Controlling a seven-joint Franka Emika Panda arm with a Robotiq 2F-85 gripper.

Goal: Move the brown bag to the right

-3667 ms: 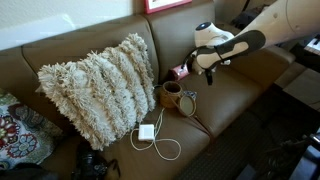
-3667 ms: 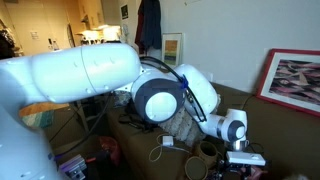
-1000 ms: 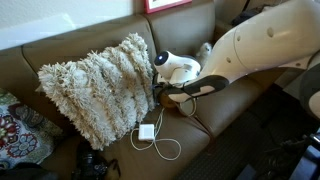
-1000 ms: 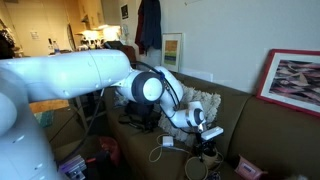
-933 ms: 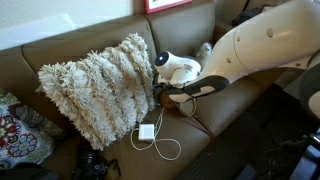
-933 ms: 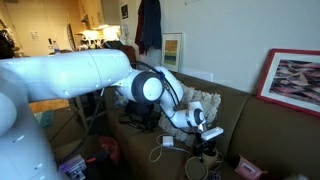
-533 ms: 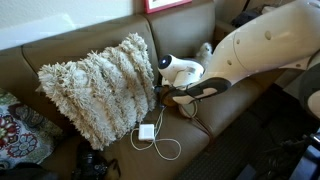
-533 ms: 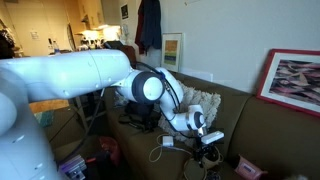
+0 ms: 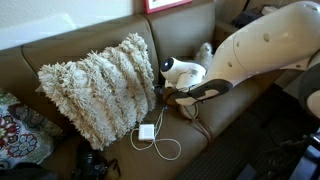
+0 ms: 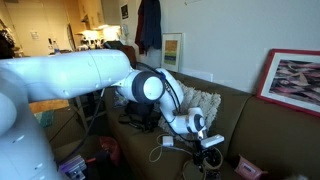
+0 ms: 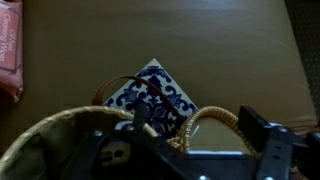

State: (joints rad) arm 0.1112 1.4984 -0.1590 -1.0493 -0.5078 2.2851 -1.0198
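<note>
The brown bag [image 11: 215,116] is a tan woven pouch with a thin dark cord; its rim fills the bottom of the wrist view. My gripper [image 11: 195,140] sits on it, with part of the rim and lid between the fingers, but it is open. In an exterior view the gripper [image 9: 178,96] is low on the brown couch seat, right of the fluffy pillow [image 9: 95,85], and mostly hides the bag [image 9: 170,99]. It is also down on the seat in the other exterior view [image 10: 210,152].
A dark blue patterned square [image 11: 155,92] lies just beyond the bag, and a pink pack [image 11: 8,50] lies farther off. A white charger [image 9: 147,132] with a looped cable lies in front of the pillow. A framed picture [image 10: 295,80] leans on the couch back.
My gripper has shifted to the left along the seat and a little lower. The brown bag seems to stay where it was.
</note>
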